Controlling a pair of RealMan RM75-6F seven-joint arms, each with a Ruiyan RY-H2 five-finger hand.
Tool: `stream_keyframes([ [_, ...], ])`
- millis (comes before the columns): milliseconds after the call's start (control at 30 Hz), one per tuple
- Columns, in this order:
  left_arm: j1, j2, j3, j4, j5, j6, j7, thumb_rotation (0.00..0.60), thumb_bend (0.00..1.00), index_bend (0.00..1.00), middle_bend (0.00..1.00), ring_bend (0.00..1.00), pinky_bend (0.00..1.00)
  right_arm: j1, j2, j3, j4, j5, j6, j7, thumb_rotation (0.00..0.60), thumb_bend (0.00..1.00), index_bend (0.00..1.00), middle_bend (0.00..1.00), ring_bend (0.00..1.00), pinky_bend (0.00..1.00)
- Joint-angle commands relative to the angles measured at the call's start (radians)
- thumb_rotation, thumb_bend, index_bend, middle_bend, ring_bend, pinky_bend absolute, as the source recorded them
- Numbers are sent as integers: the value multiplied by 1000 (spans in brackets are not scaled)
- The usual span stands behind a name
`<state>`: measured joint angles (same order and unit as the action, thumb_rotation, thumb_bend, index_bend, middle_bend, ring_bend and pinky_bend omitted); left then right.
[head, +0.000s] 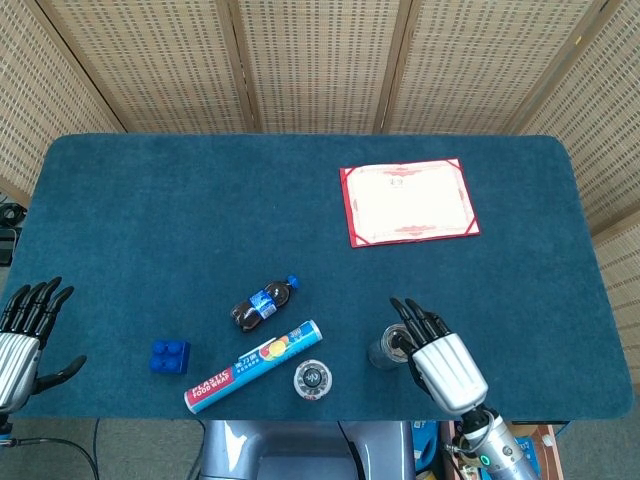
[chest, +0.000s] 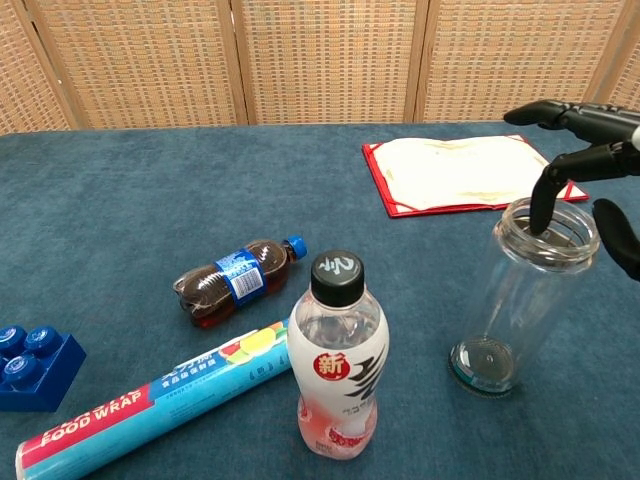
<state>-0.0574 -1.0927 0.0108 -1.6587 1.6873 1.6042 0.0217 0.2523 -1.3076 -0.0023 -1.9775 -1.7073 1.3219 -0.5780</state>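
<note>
An empty clear glass jar (chest: 522, 299) stands upright without a lid near the table's front edge, right of centre; the head view shows the jar (head: 386, 347) from above. My right hand (head: 440, 354) hovers over the jar's right side with fingers spread, and one dark fingertip (chest: 537, 212) dips at the jar's rim. It holds nothing. My left hand (head: 22, 335) hovers open at the far left table edge, nearest the blue toy brick (head: 170, 356).
A clear drink bottle with a black cap (chest: 337, 357) stands left of the jar. A blue food-wrap roll (chest: 150, 402) and a small cola bottle (chest: 235, 280) lie further left. A red-bordered certificate (head: 408, 200) lies at the back right.
</note>
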Motion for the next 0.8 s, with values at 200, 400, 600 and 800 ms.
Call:
stream_keyframes([
  [200,-1,-1,0,1,-1,-2,1,600,209,0,0,0,0,0,-7,-5,2,5,-12,0,600,932,448,4,0,271],
  [400,-1,-1,0,1,1,-2,2,600,209,0,0,0,0,1,-11,-5,1,5,-14,-2,600,932,448,2,0,271],
  [600,0,-1,-1,1,0,1,-1,600,209,0,0,0,0,0,-11,-2,-3,4,-11,-2,600,932,448,1,0,271],
  [800,1,-2,-2,3,1,3,-1,600,209,0,0,0,0,1,-2,14,-10,2,2,-6,600,932,448,0,0,271],
])
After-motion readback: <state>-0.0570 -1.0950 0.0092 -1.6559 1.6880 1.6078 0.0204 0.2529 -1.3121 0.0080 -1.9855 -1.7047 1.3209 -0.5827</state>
